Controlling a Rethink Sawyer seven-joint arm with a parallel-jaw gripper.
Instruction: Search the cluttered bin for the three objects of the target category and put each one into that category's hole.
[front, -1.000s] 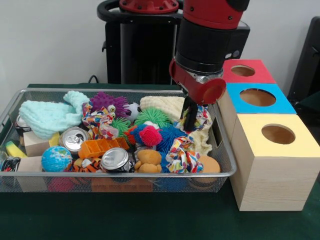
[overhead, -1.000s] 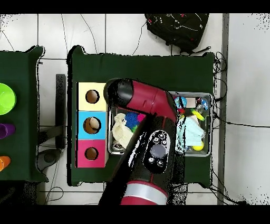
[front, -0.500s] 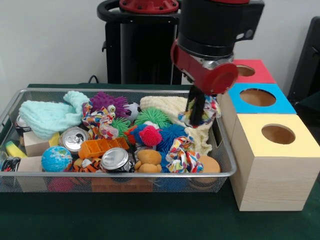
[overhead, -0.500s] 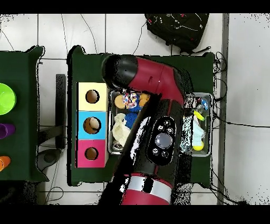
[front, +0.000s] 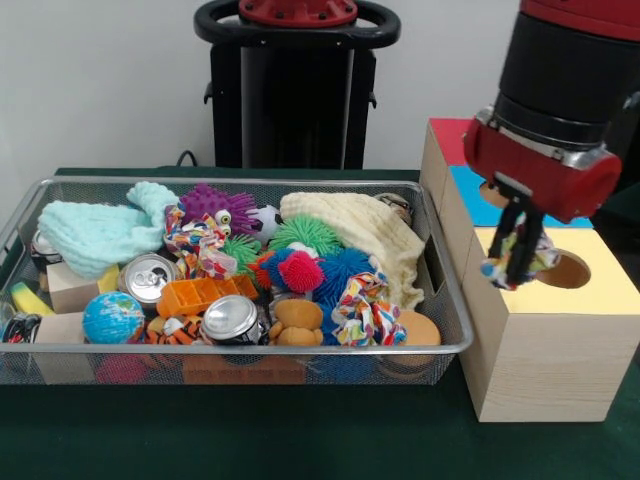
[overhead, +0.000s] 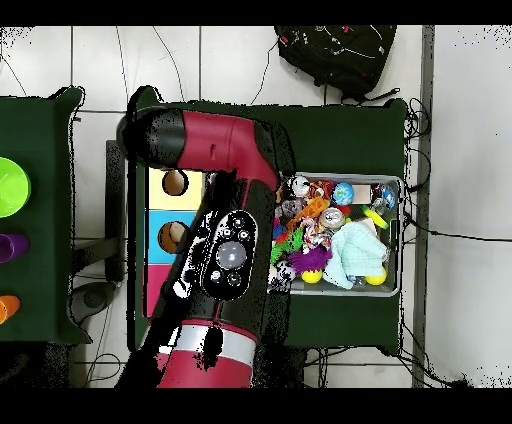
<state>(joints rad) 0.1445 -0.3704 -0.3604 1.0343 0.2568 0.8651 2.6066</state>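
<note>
A white cloth knot (front: 522, 258) dotted with red, orange and blue hangs pinched in the gripper (front: 519, 268) above the yellow-topped box (front: 556, 340), just left of its hole (front: 568, 270). The knot is partly hidden by the dark fingers (front: 511, 228).

Hole (front: 566, 270) half blocked by gripper (front: 518, 270) and held cloth twist (front: 520, 262); bin (front: 300, 352) packed, open above.

even bright indoor light in front view, soft shadow under the bin (front: 440, 349) rim on the green cloth, glare on the can tops (front: 231, 316), slight motion blur on the gripper (front: 519, 268), overhead view flatter, floor tiles bright, table cloth dark
</note>
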